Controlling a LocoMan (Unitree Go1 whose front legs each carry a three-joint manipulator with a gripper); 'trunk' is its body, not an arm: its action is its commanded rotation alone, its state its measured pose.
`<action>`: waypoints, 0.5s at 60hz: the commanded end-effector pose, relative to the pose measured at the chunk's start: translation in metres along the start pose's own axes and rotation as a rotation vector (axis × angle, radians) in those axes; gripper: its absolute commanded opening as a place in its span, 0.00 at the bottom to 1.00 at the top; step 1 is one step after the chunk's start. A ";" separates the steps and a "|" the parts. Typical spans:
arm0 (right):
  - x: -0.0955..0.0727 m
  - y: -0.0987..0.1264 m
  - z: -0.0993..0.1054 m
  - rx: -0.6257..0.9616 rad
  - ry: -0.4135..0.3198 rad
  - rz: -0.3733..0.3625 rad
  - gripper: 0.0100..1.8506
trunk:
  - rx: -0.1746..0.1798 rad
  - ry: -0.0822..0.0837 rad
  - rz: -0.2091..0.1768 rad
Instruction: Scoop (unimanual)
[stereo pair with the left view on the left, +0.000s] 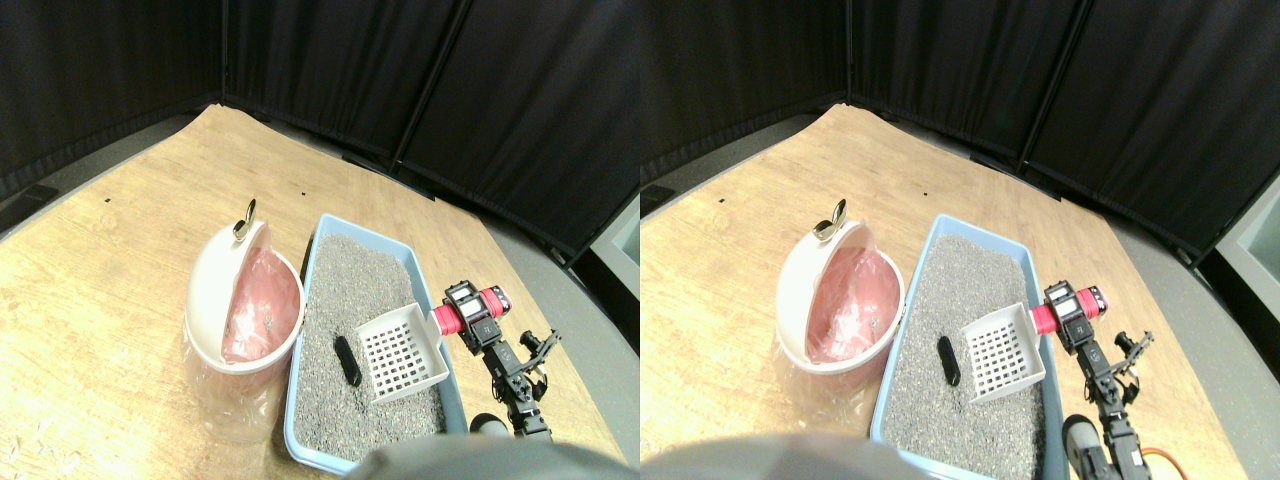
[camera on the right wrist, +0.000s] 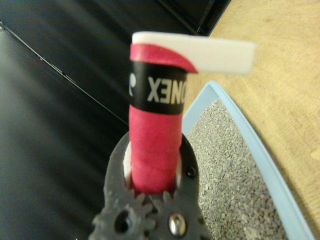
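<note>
A white slotted scoop (stereo pair with the left view on the left: 400, 352) sits low over the grey litter (stereo pair with the left view on the left: 360, 280) in the light-blue tray (stereo pair with the left view on the left: 293, 415), its mouth facing a black oblong lump (stereo pair with the left view on the left: 347, 360) just to its left. I cannot tell whether the scoop touches the litter. My right gripper (stereo pair with the left view on the left: 472, 318) is shut on the scoop's red-wrapped handle (stereo pair with the left view on the left: 447, 318) at the tray's right rim. In the wrist view the red handle (camera on the right wrist: 155, 150) runs up from between the dark jaws, with the scoop's white back edge (camera on the right wrist: 215, 52) above it and litter (camera on the right wrist: 225, 165) beside it.
A white round bin (stereo pair with the left view on the left: 215, 290) lined with a pink bag (stereo pair with the left view on the left: 262, 305) stands tilted against the tray's left side, with a metal clip (stereo pair with the left view on the left: 244, 222) on its far rim. The wooden board (stereo pair with the left view on the left: 120, 260) stretches to the left. Black curtains (stereo pair with the left view on the left: 330, 70) close off the back.
</note>
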 end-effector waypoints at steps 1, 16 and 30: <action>0.000 0.023 -0.007 -0.019 -0.008 0.150 0.03 | -0.022 0.028 0.032; 0.004 0.039 -0.018 0.059 0.044 0.152 0.03 | -0.029 0.031 0.048; 0.009 0.020 -0.031 0.211 0.077 0.029 0.03 | -0.020 0.027 0.038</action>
